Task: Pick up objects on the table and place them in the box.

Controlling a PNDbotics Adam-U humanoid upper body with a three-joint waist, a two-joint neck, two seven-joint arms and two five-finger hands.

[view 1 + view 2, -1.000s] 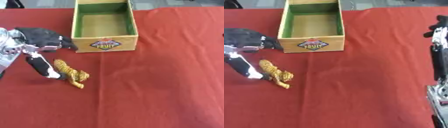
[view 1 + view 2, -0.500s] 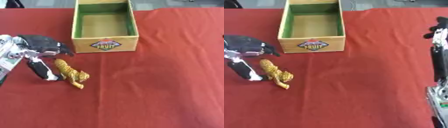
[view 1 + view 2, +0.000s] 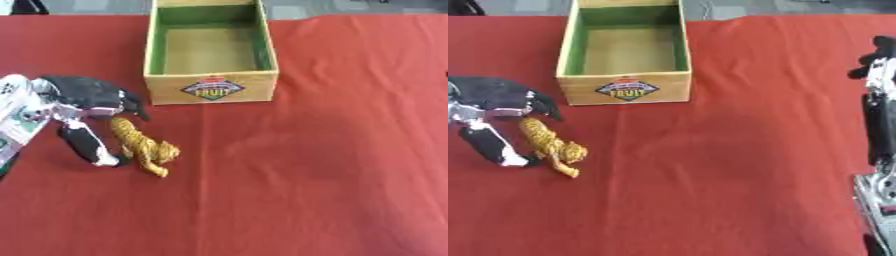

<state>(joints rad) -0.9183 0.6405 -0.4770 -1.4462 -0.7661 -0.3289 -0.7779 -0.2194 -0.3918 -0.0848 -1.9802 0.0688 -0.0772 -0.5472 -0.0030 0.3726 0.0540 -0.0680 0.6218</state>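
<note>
Reaching for the pickup, left hand (image 3: 86, 100) is hovering beside the striped yellow toy tiger (image 3: 140, 145) on red cloth (image 3: 332, 150), thumb and fingers spread around it, holding nothing; next, closing and lifting toward the empty wooden box (image 3: 211, 89); right hand (image 3: 878, 60) idling, fingers unclear.

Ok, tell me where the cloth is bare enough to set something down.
Bare red cloth runs right of the box and below the toy tiger. It is crowded at the left, where the left hand brackets the tiger.
</note>
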